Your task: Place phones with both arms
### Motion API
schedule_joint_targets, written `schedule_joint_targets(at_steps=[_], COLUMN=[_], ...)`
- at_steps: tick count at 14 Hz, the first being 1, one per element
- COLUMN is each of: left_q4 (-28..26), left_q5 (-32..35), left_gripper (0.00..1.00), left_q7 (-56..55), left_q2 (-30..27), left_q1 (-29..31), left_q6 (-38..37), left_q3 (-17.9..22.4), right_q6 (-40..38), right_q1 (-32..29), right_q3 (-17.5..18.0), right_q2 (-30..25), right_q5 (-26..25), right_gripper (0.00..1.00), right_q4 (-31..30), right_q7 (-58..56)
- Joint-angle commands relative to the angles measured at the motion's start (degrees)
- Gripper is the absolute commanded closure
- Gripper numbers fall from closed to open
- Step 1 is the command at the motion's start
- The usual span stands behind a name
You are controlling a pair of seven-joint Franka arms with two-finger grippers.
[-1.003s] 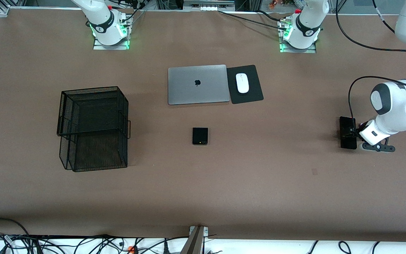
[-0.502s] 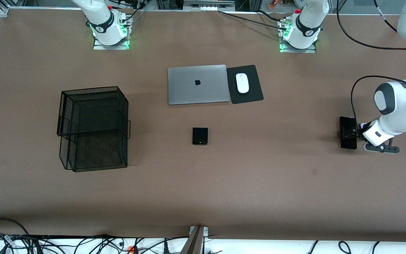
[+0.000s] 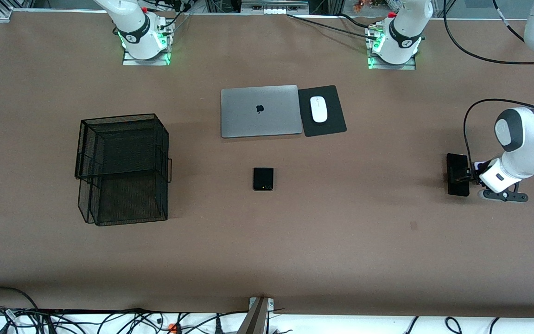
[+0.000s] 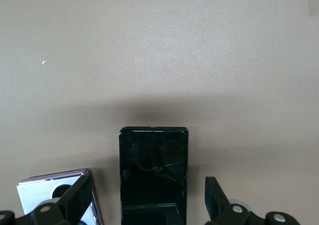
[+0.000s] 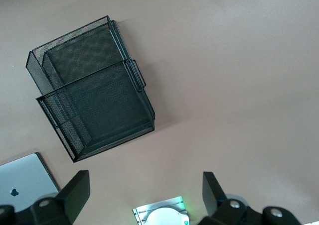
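Now the left hand (image 4: pixel 148 205) backs off the long black phone (image 3: pixel 457 175)
Its fingers gape empty; right hand (image 5: pixel 144 195), open too, waits high over the desk (image 3: pixel 341 241).

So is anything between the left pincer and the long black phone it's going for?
Nothing visible. The left pincer is open with the long black phone lying flat between its fingers. A lilac-white phone lies close beside one finger, not in between.
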Motion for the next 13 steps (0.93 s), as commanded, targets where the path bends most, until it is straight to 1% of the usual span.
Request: schedule_joint_targets(at_steps=[1, 5, 8, 13], left_q4=[0.41, 0.49, 1.98, 2.08], left_q5=[-0.48, -0.48, -0.48, -0.48], left_gripper=[0.00, 0.00, 0.00, 0.00], left_q7=[0.01, -0.16, -0.25, -0.25], left_q2=[-0.58, -0.76, -0.76, -0.84], left_q1=[-0.12, -0.74, -0.83, -1.00], left_q6=[-1.19, -1.71, -3.56, -3.74], left_q3=[-0.17, -0.26, -0.26, -0.26], right_q6=[-0.88, -0.88, -0.88, -0.88], right_q1=[-0.18, -0.18, -0.18, -0.18], right_q3=[0.02, 0.02, 0.02, 0.02], right_q2=[0.02, 0.02, 0.02, 0.02], right_q5=[0.67, 0.67, 0.67, 0.67], right_gripper=[0.00, 0.00, 0.00, 0.00], right_q4=[0.76, 0.76, 0.76, 0.76], right_q7=[-0.32, -0.32, -0.32, -0.32])
